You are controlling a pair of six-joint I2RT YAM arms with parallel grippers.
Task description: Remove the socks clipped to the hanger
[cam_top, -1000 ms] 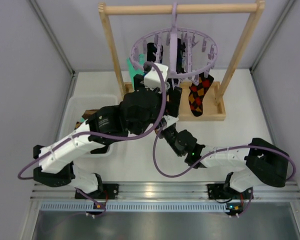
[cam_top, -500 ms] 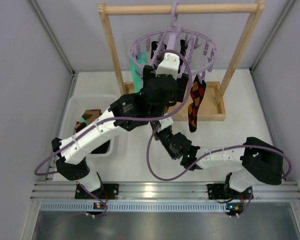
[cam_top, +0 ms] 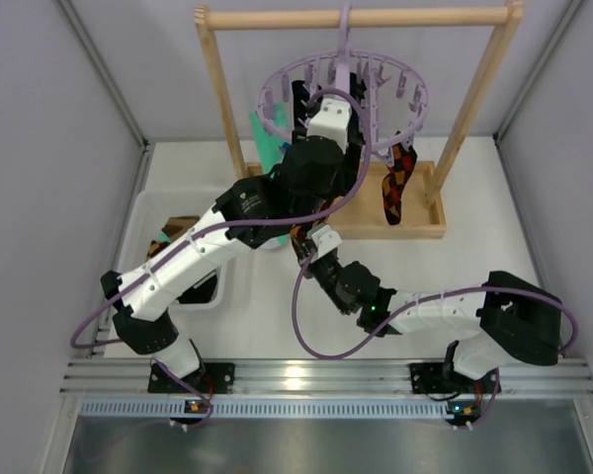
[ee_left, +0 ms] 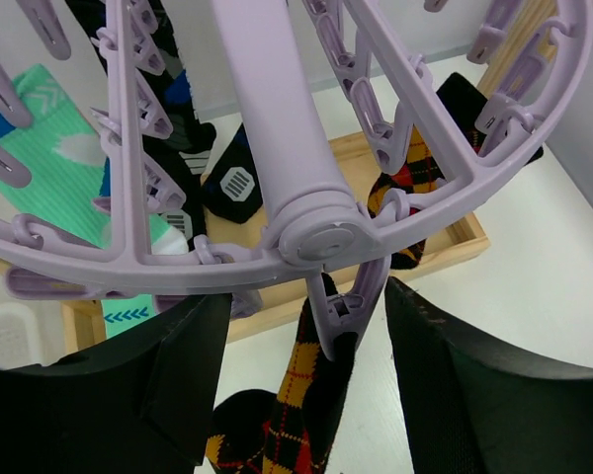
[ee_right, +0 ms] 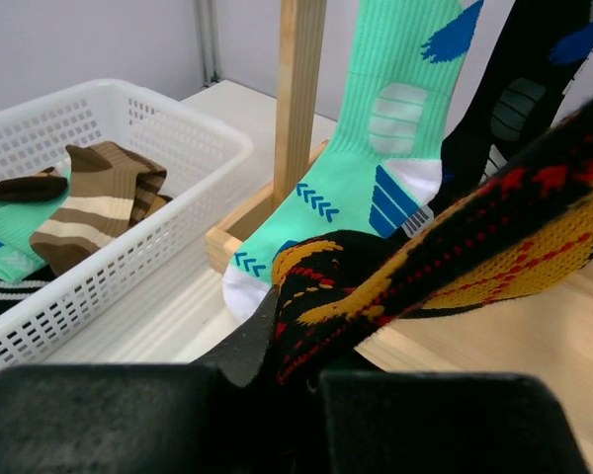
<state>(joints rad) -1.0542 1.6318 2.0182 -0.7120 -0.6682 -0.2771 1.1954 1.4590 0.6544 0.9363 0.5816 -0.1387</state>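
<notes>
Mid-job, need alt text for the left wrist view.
Left gripper open, fingers straddling the lavender clip that holds an argyle sock, just below the hanger hub. Teal sock and black socks hang behind.

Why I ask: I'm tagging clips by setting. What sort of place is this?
Probably a robotics lab cell: two robot arms bolted to a white table, grey wall panels, and a lavender clip hanger on a wooden rack.

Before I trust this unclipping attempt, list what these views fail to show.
1. Top view: the argyle sock's clip, hidden under the left arm.
2. Right wrist view: the hanger, beyond the top edge.
3. Left wrist view: lower part of the argyle sock, cut by the bottom edge.
</notes>
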